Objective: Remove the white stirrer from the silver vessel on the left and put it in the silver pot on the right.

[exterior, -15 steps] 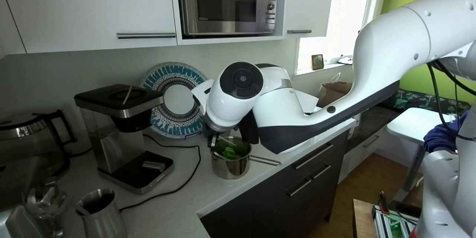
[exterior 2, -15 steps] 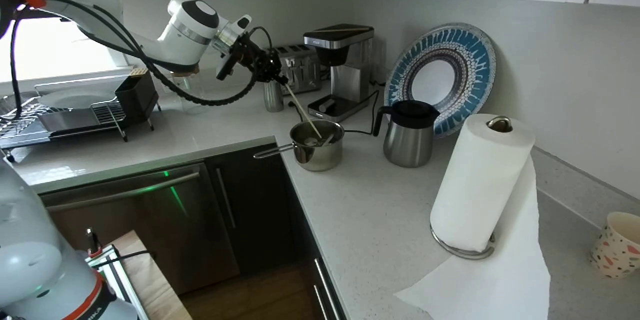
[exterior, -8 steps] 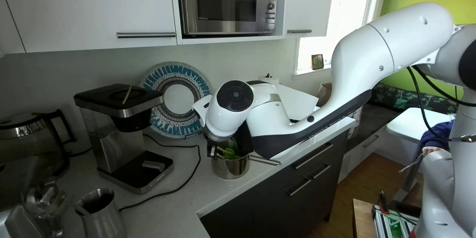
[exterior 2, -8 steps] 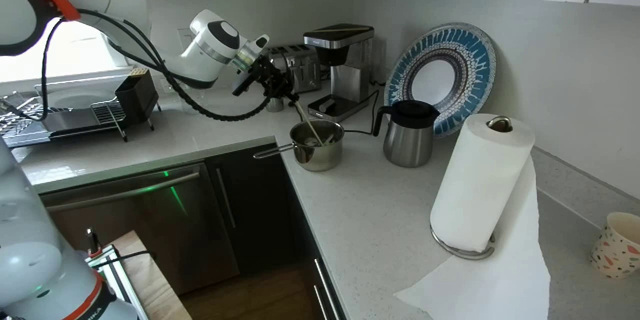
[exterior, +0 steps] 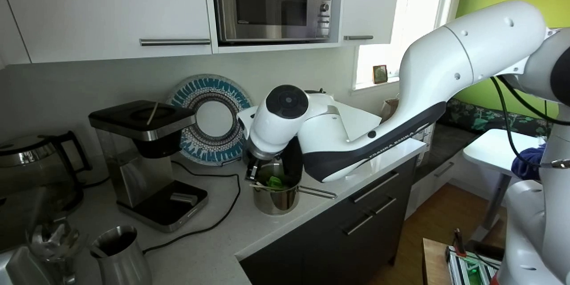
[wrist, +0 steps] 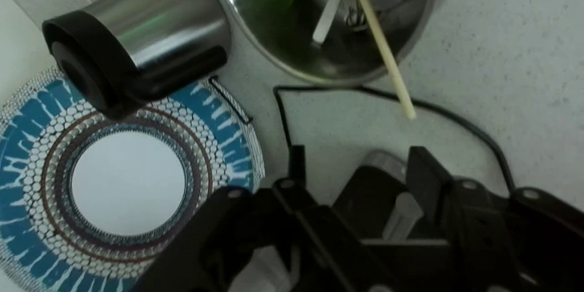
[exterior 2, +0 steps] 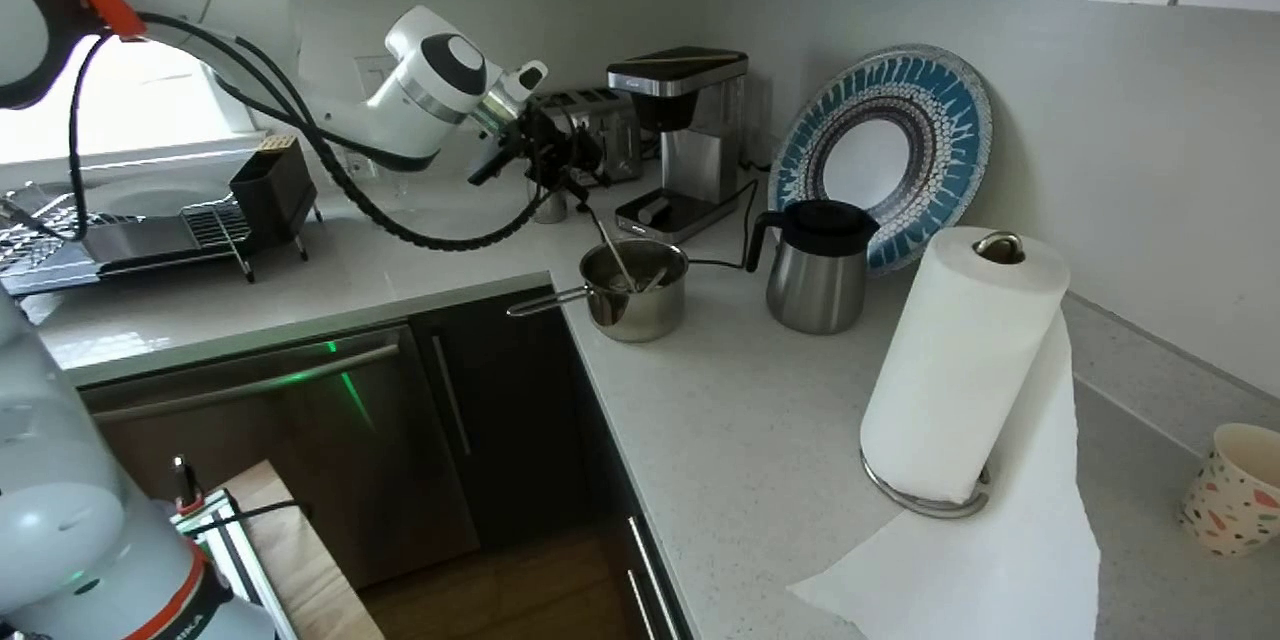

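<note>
The white stirrer (wrist: 385, 50), a thin pale stick, leans inside the silver pot (exterior 2: 640, 318) with its upper end sticking out over the rim. Green stuff shows in the pot, along with a whisk and a white-handled utensil. My gripper (wrist: 357, 155) stands open, its fingers (wrist: 426, 173) well apart and no object held between them. In the wrist view the stirrer's free end lies just beyond the fingertips, apart from them. Both exterior views put the gripper just above the pot's rim. The silver vessel (exterior: 124, 258) stands at the lower left in an exterior view.
Behind the pot stand a coffee maker (exterior: 142, 129), with another thin stick on its top, and a patterned blue plate (exterior 2: 885, 155). A steel jug (exterior 2: 820, 280) with a black lid and a paper towel roll (exterior 2: 960, 370) are nearby. A black cable (wrist: 461, 121) crosses the counter.
My gripper came down towards the pot, then opened and rose slightly. The stirrer was let go and now rests against the pot's rim, its free end clear of the fingers.
</note>
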Action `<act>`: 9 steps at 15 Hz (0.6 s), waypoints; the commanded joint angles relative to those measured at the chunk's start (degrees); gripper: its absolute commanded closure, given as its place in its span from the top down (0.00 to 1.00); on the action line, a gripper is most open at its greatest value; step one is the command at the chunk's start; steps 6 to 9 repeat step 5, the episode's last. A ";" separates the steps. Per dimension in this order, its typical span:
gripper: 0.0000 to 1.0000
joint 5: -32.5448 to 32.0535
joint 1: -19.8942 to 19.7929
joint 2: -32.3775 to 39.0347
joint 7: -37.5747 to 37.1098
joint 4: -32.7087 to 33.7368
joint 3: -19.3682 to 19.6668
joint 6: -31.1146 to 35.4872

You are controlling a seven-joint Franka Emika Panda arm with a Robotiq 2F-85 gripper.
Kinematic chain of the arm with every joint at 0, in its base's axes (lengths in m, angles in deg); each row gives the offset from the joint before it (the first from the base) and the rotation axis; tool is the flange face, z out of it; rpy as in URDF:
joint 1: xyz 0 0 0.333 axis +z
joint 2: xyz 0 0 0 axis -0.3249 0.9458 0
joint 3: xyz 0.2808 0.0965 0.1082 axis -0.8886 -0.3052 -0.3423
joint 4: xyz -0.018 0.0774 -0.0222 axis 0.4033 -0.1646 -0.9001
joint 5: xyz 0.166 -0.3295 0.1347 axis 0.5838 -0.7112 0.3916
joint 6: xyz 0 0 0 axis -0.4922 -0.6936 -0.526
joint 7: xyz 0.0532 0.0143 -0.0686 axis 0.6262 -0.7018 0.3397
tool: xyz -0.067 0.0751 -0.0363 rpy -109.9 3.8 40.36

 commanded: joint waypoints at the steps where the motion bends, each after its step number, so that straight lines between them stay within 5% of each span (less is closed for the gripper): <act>1: 0.94 7.62 1.63 -6.84 2.41 -1.40 -0.68 6.48; 5: 1.00 21.48 5.28 -7.04 14.44 -1.73 -3.72 10.39; 9: 1.00 21.48 5.28 -7.04 14.44 -1.73 -3.72 10.39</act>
